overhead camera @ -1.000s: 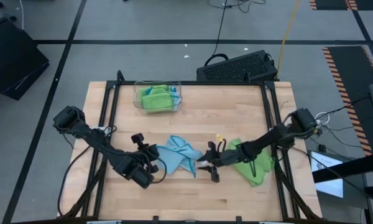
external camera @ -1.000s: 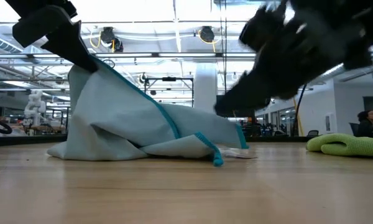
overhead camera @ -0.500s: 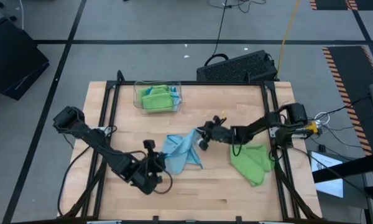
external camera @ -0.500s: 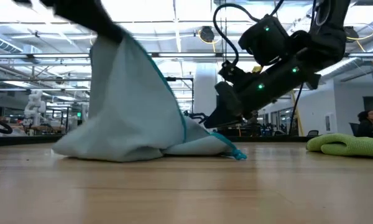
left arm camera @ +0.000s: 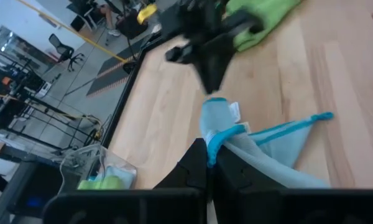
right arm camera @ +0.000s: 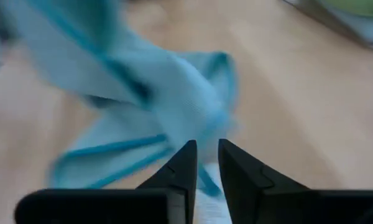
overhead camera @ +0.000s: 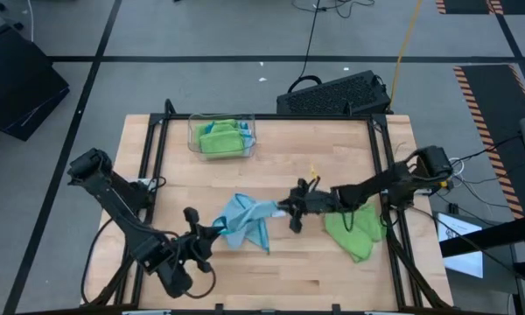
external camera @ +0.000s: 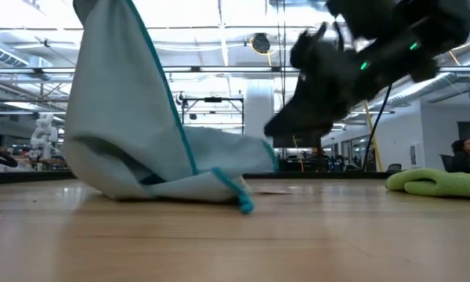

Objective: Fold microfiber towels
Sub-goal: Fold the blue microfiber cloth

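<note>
Left fingers (left arm camera: 206, 168) clamp the blue towel's (overhead camera: 243, 219) edge; right gripper (overhead camera: 295, 208) is empty, just over its other end. Folding barely begun; green towel (overhead camera: 354, 229) untouched.

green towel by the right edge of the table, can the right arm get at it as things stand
Probably yes. The green towel lies bare on the table just beside the right arm, with nothing on it. But the right gripper is busy at the blue towel, which the left gripper holds up by a corner.

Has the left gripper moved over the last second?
Yes. In the high view the left gripper, shut on the light blue towel, has shifted toward the table's front edge, away from the clear tray, dragging the towel corner with it.
</note>
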